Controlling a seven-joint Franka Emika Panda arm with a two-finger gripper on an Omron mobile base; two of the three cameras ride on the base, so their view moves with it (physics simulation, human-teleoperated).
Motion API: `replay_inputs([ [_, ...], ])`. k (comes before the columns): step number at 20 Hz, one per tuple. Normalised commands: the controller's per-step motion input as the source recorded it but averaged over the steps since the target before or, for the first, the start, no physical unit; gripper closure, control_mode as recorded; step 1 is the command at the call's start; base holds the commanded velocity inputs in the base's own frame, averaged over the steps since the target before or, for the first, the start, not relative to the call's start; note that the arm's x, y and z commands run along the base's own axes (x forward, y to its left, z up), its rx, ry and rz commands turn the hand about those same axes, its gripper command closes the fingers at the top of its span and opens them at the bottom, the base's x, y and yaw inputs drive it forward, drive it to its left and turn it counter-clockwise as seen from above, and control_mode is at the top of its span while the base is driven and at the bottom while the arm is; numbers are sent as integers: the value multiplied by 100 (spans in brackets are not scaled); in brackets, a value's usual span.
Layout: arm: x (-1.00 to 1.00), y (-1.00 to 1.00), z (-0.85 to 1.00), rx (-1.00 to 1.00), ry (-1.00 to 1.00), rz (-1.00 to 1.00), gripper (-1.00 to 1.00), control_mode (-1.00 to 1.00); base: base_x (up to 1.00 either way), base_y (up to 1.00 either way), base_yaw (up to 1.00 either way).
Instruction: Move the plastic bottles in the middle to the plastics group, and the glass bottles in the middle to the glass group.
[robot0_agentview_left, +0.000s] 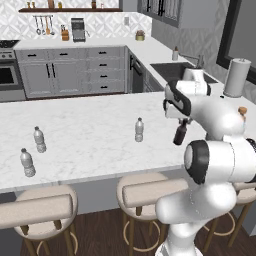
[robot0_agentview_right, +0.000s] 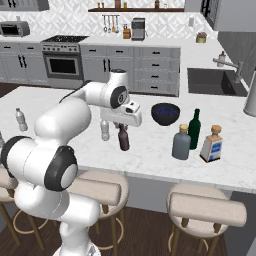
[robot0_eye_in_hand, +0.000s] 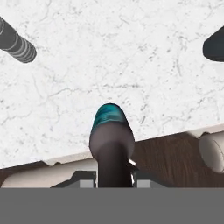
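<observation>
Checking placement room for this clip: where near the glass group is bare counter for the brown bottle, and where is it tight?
The claw holds the brown bottle. Bare marble lies between it and the grey-blue bottle, in front of the dark bowl. It is crowded further right, where the grey-blue bottle, green wine bottle and square clear bottle stand close together.
</observation>
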Motion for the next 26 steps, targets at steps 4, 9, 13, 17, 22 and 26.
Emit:
replay_inputs([
  [4,-4,-85,0,0,1,-15,100,-100,0,0,0],
  [9,12,-78,-4,0,11,-23,100,-100,0,0,0],
  [13,18,-67,-13,0,8,-17,100,-100,0,0,0],
  [17,38,-52,-20,0,2,-6,100,-100,0,0,0],
  [22,21,-44,-35,0,0,-2,100,-100,0,0,0],
  [26,27,-26,-35,0,0,-1,100,-100,0,0,0],
])
